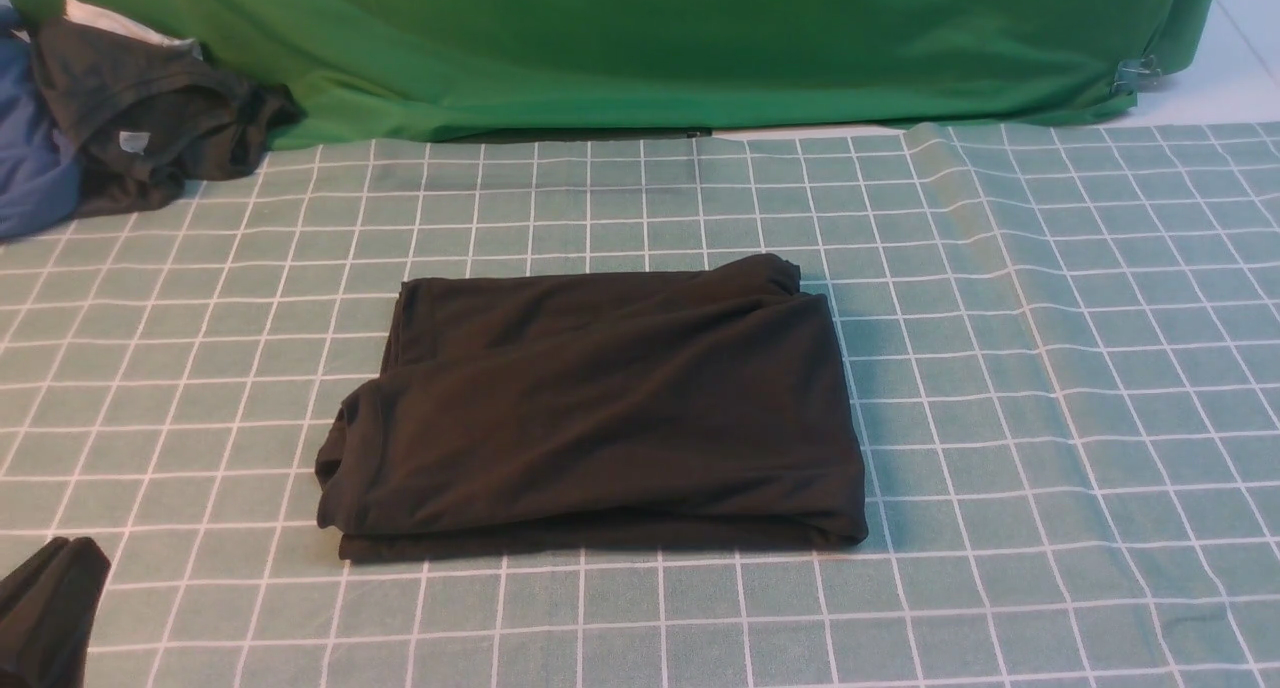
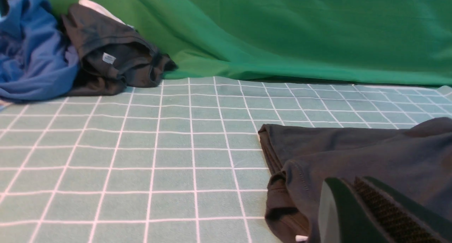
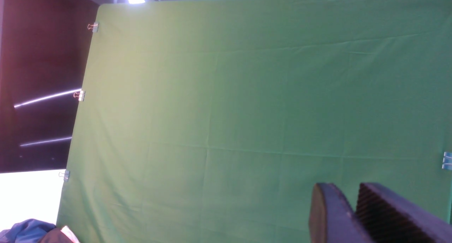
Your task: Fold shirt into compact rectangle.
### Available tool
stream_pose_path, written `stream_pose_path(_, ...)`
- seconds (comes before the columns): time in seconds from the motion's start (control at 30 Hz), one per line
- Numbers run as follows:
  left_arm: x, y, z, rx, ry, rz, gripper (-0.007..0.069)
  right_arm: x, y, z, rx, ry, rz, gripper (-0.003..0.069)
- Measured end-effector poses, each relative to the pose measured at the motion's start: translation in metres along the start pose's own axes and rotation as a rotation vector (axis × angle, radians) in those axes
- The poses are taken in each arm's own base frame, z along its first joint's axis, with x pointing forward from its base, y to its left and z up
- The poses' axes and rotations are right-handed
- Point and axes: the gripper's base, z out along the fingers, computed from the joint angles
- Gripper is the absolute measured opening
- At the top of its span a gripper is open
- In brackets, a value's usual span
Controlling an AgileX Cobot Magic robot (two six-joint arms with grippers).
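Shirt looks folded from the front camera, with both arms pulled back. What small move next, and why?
Probably none on the cloth: keep both arms clear and stop. The black shirt lies as a compact, layered rectangle on the checked tablecloth. The left gripper is shut and empty beside it; the right gripper, slightly parted, faces the green backdrop. At most, nudge the shirt's uneven left edge flush.

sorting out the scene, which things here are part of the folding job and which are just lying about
Part of the job:
- black shirt, folded into a rectangle on the checked cloth

Lying about:
- dark garment with grey tag
- blue garment
- green backdrop
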Motion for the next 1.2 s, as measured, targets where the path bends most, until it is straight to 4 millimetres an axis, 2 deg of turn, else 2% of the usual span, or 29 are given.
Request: stream_pose_path(1.2,0.0045,0.0008,-0.0001,-0.008,0.049,0.039,0.0013,0.0001,0.0,0.0,0.0,0.001,0.001,0.0183)
